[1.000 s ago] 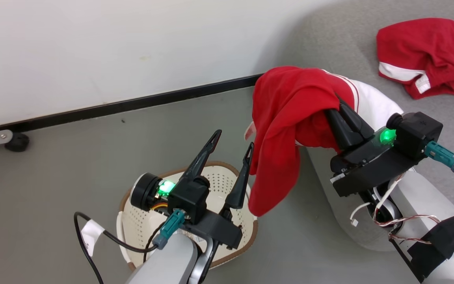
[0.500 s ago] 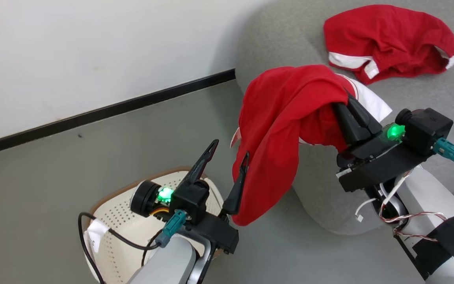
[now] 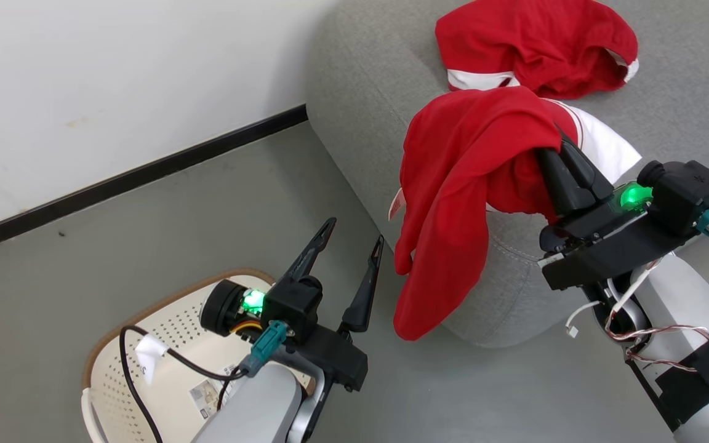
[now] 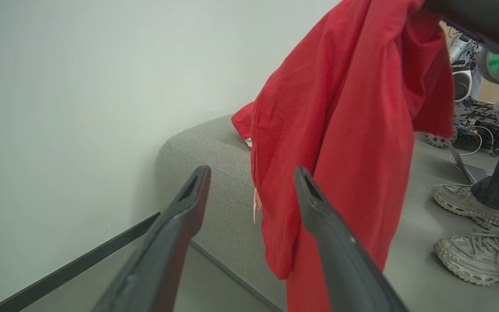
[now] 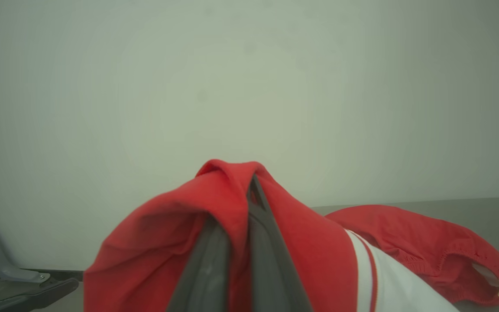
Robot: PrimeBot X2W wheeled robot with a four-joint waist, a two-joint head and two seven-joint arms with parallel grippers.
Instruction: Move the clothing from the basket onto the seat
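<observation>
One red garment (image 3: 453, 184) hangs from the right gripper (image 3: 559, 149), whose fingers are pinched tight on the fabric. It's up over the front corner of the grey seat (image 3: 354, 104) - the lower end dangles past the edge. The other garment (image 3: 533, 43) lies crumpled on the seat just behind. Down by the basket (image 3: 145, 320) on the floor, the left gripper (image 3: 354, 232) is spread wide with nothing in it. Someone's sneakers (image 4: 468, 203) stand beyond the hanging cloth.

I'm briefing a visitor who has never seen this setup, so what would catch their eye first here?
A red garment hangs from the shut right gripper, dangling by the corner of the grey seat. A second red garment lies on the seat behind it. At lower left, the left gripper hovers open near the white basket on the floor.
</observation>
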